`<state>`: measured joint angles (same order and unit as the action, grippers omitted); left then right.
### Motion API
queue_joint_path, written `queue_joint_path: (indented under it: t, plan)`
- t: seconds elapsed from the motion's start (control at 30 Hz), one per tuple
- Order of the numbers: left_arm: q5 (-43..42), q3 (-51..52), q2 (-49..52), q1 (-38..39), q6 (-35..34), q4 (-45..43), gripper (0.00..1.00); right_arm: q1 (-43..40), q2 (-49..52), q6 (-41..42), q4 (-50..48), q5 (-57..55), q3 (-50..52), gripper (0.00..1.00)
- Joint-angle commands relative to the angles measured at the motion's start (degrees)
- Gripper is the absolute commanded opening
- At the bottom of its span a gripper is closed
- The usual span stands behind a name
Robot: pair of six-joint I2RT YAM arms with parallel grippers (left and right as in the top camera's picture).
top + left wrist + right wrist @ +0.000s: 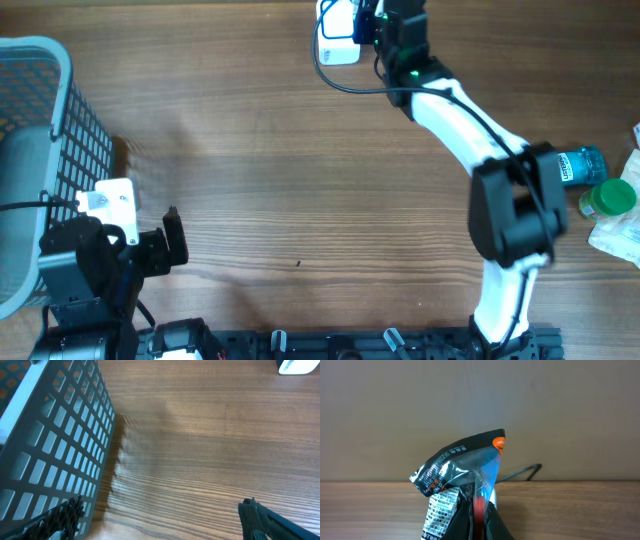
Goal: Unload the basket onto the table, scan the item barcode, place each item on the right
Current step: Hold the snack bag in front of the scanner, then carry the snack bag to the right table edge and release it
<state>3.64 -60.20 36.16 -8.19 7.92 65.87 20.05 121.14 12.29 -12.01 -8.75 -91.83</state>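
My right gripper (479,512) is shut on the lower edge of the item, a crinkled black and clear plastic packet (457,467) with white printed text and an orange spot. It holds the packet upright, just above the table's far edge. Right behind the packet peeks the white scanner (493,496), with its cable (522,472) trailing right. From overhead, the right gripper (372,22) sits at the top centre, beside the white scanner (338,48). My left gripper (150,242) stands open and empty at the lower left, next to the basket; its fingertips (252,512) hover over bare wood.
A grey mesh basket (45,120) fills the left edge, and its wall (55,445) looms close in the left wrist view. At the right edge lie a blue bottle (577,165), a green-capped jar (608,198) and a clear wrapped packet (620,235).
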Motion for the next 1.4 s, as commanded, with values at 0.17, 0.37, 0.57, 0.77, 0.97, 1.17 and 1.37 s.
queue_joint_path:
  t: [0.17, 0.37, 0.57, 0.77, 0.97, 1.17, 1.37]
  plan:
    - [0.74, -0.04, -0.09, 0.35, 0.85, -0.2, 1.0, 3.91, 12.17, -26.21, -7.82, -10.56, -13.25, 0.05]
    - [0.74, -0.07, -0.09, 0.35, 0.85, -0.2, 1.0, 5.7, 18.88, -33.44, -18.21, -12.39, -13.29, 0.05]
    - [0.76, -0.07, -0.09, 0.35, 0.85, -0.2, 1.0, 5.79, 20.65, -34.58, -20.09, -10.21, -13.29, 0.05]
    - [0.76, -0.07, -0.09, 0.35, 0.85, -0.2, 1.0, 6.14, 23.78, -35.71, -24.09, -7.82, -13.29, 0.05]
    - [0.76, -0.07, -0.09, 0.35, 0.85, -0.2, 1.0, 6.19, 24.15, -37.81, -25.64, -9.27, -13.29, 0.05]
    - [0.76, -0.07, -0.09, 0.35, 0.85, -0.2, 1.0, 6.23, 13.64, -37.44, -4.11, -17.07, -13.35, 0.05]
    - [0.74, -0.07, -0.09, 0.35, 0.85, -0.2, 1.0, 4.63, -4.63, -15.32, 29.83, -26.36, -13.33, 0.05]
